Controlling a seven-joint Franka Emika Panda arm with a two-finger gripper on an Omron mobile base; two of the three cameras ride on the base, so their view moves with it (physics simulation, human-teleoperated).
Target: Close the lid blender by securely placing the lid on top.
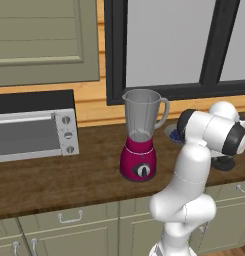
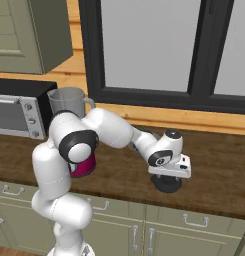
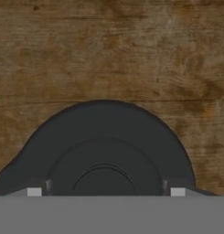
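White arm rises from base, folds at dark-jointed elbow, reaches out to robot's right side at counter height; forearm slopes downward to wrist; hand points straight down; gripper (image 2: pixel 167 181) sits low over lid (image 2: pixel 167 185), fingers at its two sides (in hand view, light pads (image 3: pixel 34 192) flank lid's raised centre, one each side); whether pads press lid or stand just off it, cannot tell; in left base view, upper arm and elbow hide most of hand.
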